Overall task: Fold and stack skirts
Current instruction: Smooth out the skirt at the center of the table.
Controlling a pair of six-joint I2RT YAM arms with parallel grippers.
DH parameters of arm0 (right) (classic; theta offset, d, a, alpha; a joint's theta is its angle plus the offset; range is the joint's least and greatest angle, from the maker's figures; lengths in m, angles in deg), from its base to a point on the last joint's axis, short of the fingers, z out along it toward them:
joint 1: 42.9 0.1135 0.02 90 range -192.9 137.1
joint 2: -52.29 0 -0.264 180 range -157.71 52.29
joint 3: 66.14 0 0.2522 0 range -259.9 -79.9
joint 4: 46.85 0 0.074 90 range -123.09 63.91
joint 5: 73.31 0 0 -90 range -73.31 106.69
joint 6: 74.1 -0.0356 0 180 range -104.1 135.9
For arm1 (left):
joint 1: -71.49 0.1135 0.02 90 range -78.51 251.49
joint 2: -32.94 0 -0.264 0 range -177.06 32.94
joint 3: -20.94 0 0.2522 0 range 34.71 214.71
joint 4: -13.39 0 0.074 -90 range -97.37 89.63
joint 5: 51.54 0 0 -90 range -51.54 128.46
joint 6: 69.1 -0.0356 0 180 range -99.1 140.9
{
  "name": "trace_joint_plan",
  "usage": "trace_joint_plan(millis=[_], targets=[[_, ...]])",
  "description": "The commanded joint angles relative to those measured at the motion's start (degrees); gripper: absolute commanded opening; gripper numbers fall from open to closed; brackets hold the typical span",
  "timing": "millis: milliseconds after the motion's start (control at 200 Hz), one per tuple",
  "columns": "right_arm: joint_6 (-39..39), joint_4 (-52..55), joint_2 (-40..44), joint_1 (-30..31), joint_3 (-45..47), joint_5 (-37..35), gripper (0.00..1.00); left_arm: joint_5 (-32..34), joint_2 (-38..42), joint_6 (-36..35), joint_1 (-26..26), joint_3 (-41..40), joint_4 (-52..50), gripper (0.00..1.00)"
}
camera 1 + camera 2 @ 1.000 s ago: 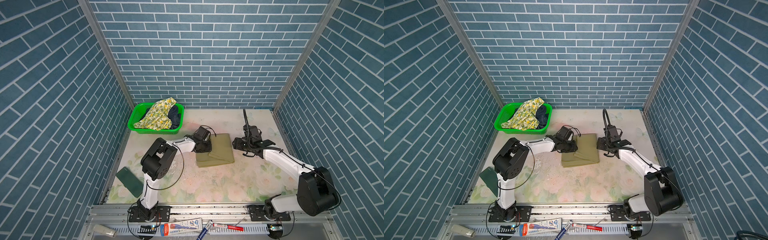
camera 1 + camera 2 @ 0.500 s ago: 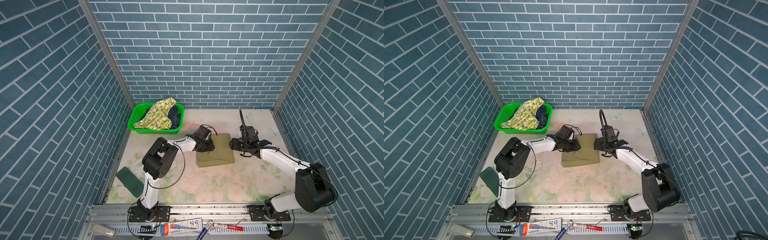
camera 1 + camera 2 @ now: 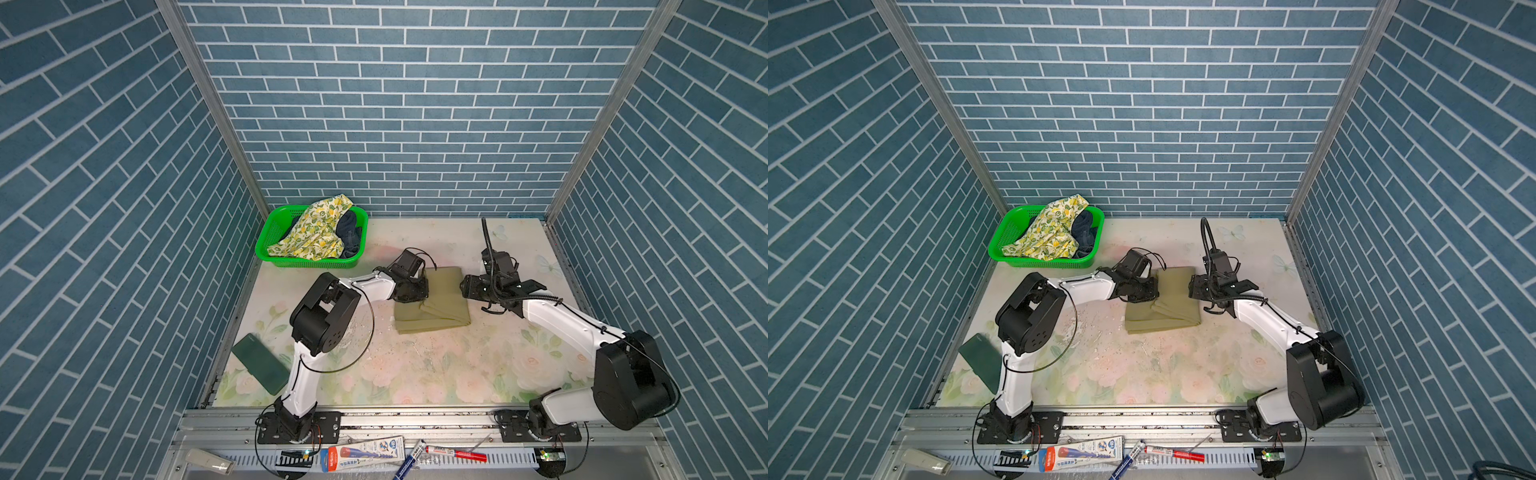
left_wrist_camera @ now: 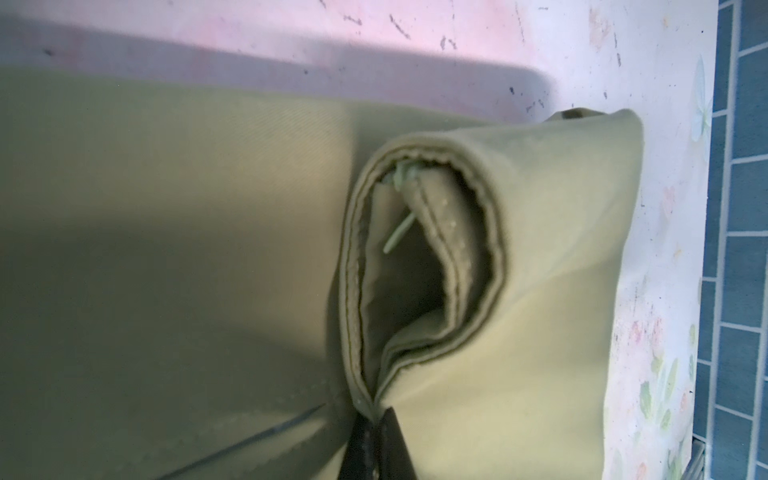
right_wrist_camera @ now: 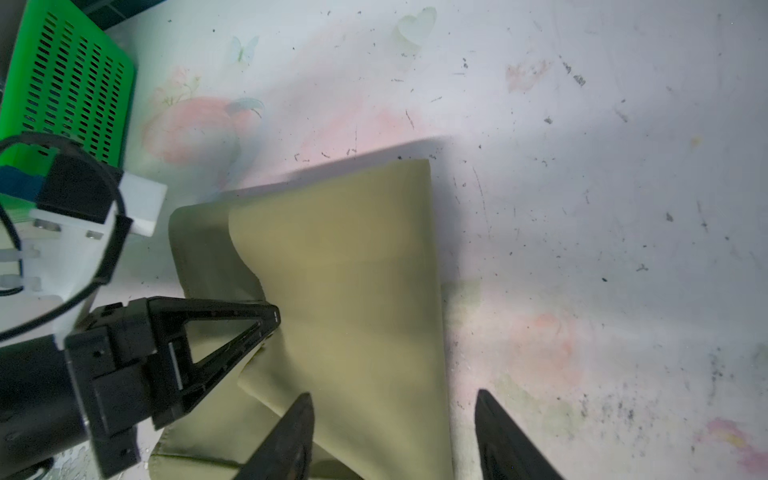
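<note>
At the upper left of the bench (image 3: 415,365), in both top views, a green basket (image 3: 268,239) is seen, and two skirts are heaped loosely in it: a lemon-print skirt (image 3: 316,232) spilled over the far rim, and a dark denim skirt (image 3: 351,239) tucked against the right wall. Neither is folded, so two of the three garments are judged to be not yet done. Further right, the left gripper (image 4: 376,419) is seen pinched tight on the inner edge of the olive skirt's folded-over flap, where several hemmed layers are gathered between its jaws and a rounded loop of cloth is raised above them. The olive skirt is laid at the middle of the bench, partly folded, with one flap doubled over the rest. Its cloth is judged to be soft, light and limp, with a fairly firm weave, so that creases should be kept but any unsupported part will sag; it is best taken at hems and corners, with all layers caught together. At the skirt's right edge, the right gripper (image 5: 395,415) is held open and empty, one jaw above the cloth and one above the bare bench.
</note>
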Motion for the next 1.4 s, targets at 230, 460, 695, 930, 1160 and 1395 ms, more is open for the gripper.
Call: trace_joint_plan(millis=[230,460,695,930,1160,1395], targets=[[1.9,1.4,6.3,-1.0,2.8,-3.0,0.62,0.2,5.6,2.4,-1.7,3.2,-1.5,0.0],[2.7,2.1,8.7,-2.4,3.6,-3.4,0.62,0.1,10.0,3.7,-2.7,4.4,-1.8,0.0],[3.5,2.9,9.8,-3.4,3.3,-3.7,0.62,1.3,16.0,4.9,-3.5,3.6,-1.9,0.0],[3.9,3.5,10.0,-3.6,3.0,-3.9,0.62,4.8,23.5,7.6,-3.4,-5.0,1.0,0.0],[3.9,4.0,9.5,-3.6,2.4,-3.7,0.62,6.1,26.2,11.1,-2.3,-16.7,7.2,0.0],[4.2,4.8,9.1,-3.5,2.1,-3.6,0.62,5.6,21.6,13.5,-0.5,-24.8,14.7,0.0]])
